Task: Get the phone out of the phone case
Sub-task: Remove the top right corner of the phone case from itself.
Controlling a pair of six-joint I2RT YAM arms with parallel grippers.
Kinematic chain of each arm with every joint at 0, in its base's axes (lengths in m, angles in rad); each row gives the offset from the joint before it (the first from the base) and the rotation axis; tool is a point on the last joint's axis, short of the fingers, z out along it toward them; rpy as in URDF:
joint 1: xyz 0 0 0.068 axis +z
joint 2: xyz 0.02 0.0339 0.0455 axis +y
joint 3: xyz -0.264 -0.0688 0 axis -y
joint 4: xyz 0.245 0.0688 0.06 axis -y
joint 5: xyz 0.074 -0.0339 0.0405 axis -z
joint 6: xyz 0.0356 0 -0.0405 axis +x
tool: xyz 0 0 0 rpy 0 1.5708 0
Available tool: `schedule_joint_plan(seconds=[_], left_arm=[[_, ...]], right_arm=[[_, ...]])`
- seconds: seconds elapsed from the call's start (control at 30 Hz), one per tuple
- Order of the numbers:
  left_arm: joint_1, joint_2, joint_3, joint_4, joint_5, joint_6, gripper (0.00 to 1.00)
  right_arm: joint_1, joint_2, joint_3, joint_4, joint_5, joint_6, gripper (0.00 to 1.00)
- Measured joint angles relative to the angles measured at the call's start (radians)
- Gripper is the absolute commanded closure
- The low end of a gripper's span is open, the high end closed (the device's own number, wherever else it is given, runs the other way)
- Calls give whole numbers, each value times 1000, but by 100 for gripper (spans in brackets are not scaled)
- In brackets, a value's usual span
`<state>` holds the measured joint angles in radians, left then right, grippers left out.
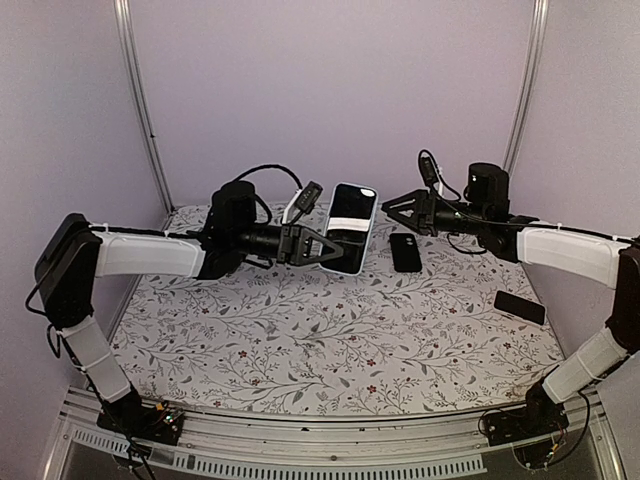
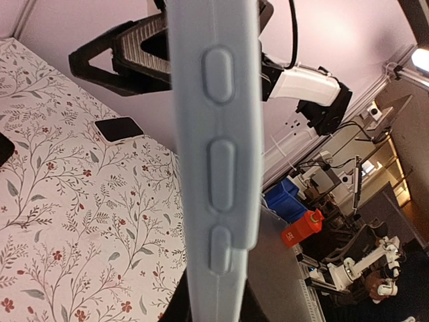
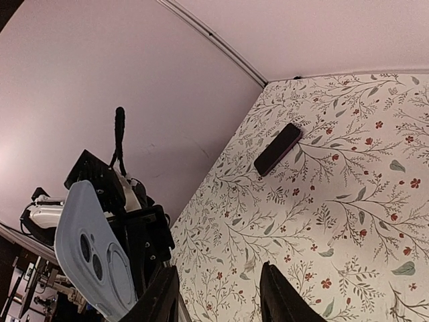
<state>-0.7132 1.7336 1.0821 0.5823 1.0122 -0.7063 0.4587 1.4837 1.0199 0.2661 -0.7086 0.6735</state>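
1. Left gripper (image 1: pixel 325 247): fingers pressed onto the phone case (image 2: pixel 214 134), pinching its lower end. The case is off the tabletop (image 1: pixel 300 330) and stands up out of the fingers, leaning a little.
2. The case is pale blue-grey. In the left wrist view its side edge runs straight out from between the fingers and shows three moulded oval button covers in a row. I can't see any readable print on that edge.
3. The phone (image 1: pixel 352 200) sits inside the case, its dark screen framed by the pale rim and facing the top camera.
4. In the right wrist view the back of the case shows a camera cutout and a round ring below it. No logo is legible at this size.
5. Right gripper (image 1: pixel 388 207): fingers (image 3: pixel 278 298) spread with nothing between them. The tips point at the case's upper edge, close beside it, and I can't tell whether they touch.
6. A black phone (image 1: pixel 405 252) lies flat on the tabletop just below the right fingers, apart from the case.
7. A second black phone (image 1: pixel 519 307) lies flat, well to the right of the right fingers and near that arm's forearm.
8. The tabletop has a white floral print with red and grey sprigs.
9. Beyond the left fingers, off the table, is an orange bottle (image 2: pixel 301 231). Its label is too small to read.
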Motion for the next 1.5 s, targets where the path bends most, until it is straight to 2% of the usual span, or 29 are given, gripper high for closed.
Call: schedule_joint_plan(seconds=[0.43, 1.5], left_arm=[[7, 1, 2, -45, -37, 1, 100], [0, 1, 13, -93, -28, 34, 100]], right_arm=[[40, -108, -23, 50, -37, -46, 52], [54, -49, -6, 43, -30, -49, 52]])
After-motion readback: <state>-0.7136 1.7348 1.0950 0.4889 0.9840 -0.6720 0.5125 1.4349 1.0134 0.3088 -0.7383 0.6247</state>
